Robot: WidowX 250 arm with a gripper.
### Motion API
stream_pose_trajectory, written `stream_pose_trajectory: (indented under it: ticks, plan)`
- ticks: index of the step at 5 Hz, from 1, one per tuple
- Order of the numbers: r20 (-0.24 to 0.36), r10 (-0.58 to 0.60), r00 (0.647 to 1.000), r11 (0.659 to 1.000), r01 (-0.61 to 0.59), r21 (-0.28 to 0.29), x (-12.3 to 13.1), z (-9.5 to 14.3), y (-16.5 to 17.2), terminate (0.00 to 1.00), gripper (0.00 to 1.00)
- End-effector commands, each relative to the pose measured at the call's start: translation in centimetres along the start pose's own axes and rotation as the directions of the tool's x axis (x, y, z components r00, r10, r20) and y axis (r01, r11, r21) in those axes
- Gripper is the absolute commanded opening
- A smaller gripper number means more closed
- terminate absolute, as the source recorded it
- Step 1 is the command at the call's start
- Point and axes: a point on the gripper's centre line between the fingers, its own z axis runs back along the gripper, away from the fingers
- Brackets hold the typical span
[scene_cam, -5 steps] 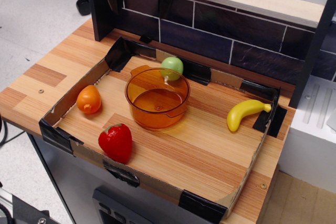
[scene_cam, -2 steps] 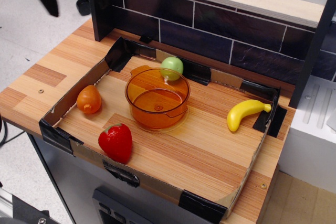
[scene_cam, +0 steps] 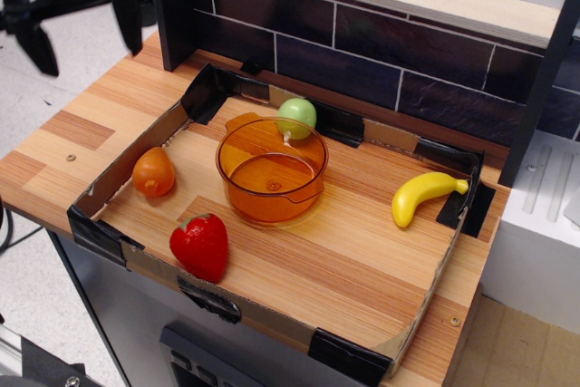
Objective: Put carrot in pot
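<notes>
In the single overhead view, the black two-fingered pincer (scene_cam: 80, 17) hangs at the upper left, over the far-left edge of the wooden worktop (scene_cam: 82, 124), its jaws spread wide apart and holding nothing. Below and to the right of the pincer, well apart from it, lies the small glossy orange egg-shaped plastic carrot (scene_cam: 154, 172), resting inside the low taped cardboard tray (scene_cam: 95, 224) close to its left wall. Farther right of the pincer, beyond the carrot, stands the round translucent amber plastic pot (scene_cam: 271, 169), upright and empty. A red plastic strawberry (scene_cam: 200, 245) lies nearer the camera than the carrot, a pale green round toy (scene_cam: 296, 115) sits just behind the pot, and a yellow plastic banana (scene_cam: 422, 195) lies far to the right.

The step in hand looks like the approach to the carrot. To do it well, the pincer should centre over the carrot, keep its fingers clear of the tray wall beside it, descend straight, and close across the narrower width, since the smooth rounded surface could slip.
</notes>
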Motion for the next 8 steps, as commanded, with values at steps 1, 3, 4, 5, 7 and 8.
stream_pose_trajectory:
  ticks: [1, 3, 4, 5, 7, 8]
  plan:
    - [0.002, 0.203, 0.979, 0.979, -0.203, 0.003, -1.0, -2.6, -0.7, 0.00, 1.00]
    - [0.051, 0.252, 0.966, 0.968, -0.253, -0.001, -2.8, -5.7, -1.2, 0.00, 1.00]
    - [0.063, 0.278, 0.959, 0.960, -0.280, 0.027, -3.3, -6.9, -1.5, 0.00, 1.00]
    - [0.076, 0.283, 0.956, 0.958, -0.286, 0.037, -3.2, -8.0, -1.6, 0.00, 1.00]
    - [0.099, 0.284, 0.954, 0.955, -0.290, 0.055, -3.3, -9.5, -1.2, 0.00, 1.00]
    - [0.101, 0.281, 0.954, 0.956, -0.287, 0.057, -3.4, -9.9, -1.0, 0.00, 1.00]
